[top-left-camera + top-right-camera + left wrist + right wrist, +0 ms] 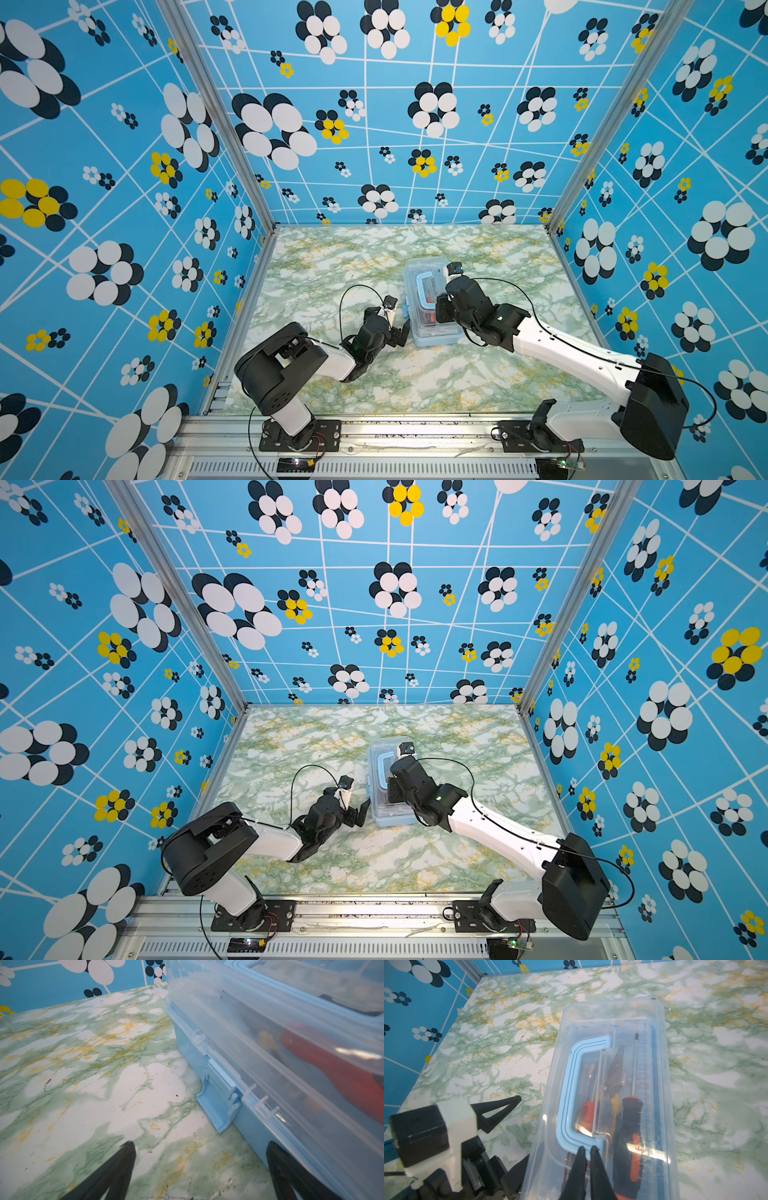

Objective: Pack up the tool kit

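the tool box [428, 332] sits near the middle of the marbled table [332, 257], a little toward the right arm's side, with its long sides running away from the arm bases. both top views show it the same way, and the right arm leans over its near half [388, 812]. its clear lid is down on the light-blue base. through the lid i can see an orange and black screwdriver [631, 1118], a second orange grip [586, 1111] and the dark nose of the pliers [614, 1072] lying lengthwise inside. the blue handle [566, 1088] lies flat in its recess on top.

the right gripper [587, 1148] points down at the lid. its fingers are clenched almost together, with only a thin slit between them. the tips are at the near end of the handle. i can't tell whether they pinch anything there.

the left gripper [199, 1145] is low over the table, on the left side of the box, with its fingers spread wide and holding nothing. one finger [278, 1167] is right up against the blue base wall, touching or just beside it. the other is out over bare table. a blue latch [218, 1103] on that side of the box flares out and down toward the table, just ahead of the open fingers.
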Robot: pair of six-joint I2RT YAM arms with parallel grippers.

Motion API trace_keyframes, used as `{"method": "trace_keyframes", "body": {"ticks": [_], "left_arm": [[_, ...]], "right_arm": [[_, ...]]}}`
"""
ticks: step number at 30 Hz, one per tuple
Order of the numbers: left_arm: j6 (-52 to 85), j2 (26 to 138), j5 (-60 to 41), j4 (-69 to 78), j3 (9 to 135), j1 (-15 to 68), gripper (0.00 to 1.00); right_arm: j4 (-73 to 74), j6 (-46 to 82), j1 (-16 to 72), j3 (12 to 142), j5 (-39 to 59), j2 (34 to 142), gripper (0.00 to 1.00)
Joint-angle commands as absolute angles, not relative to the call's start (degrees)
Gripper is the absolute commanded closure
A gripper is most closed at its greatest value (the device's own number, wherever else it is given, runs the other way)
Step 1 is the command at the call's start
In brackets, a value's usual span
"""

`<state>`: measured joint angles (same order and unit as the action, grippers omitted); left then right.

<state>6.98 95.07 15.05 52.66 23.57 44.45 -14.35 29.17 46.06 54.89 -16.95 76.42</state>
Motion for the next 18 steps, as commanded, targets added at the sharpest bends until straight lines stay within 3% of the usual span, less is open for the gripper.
{"method": "trace_keyframes", "body": {"ticks": [1, 18], "left_arm": [[7.4, 97.6, 14.6, 61.1, 23.1, 45.0, 0.01], [2.2, 109.1, 26.2, 66.1, 29.5, 48.8, 0.01]], "right_arm": [[-14.9, 29.5, 45.4, 54.8, -16.5, 77.0, 0.91], [-14.6, 29.3, 44.4, 55.8, -15.3, 79.1, 0.95]]}}
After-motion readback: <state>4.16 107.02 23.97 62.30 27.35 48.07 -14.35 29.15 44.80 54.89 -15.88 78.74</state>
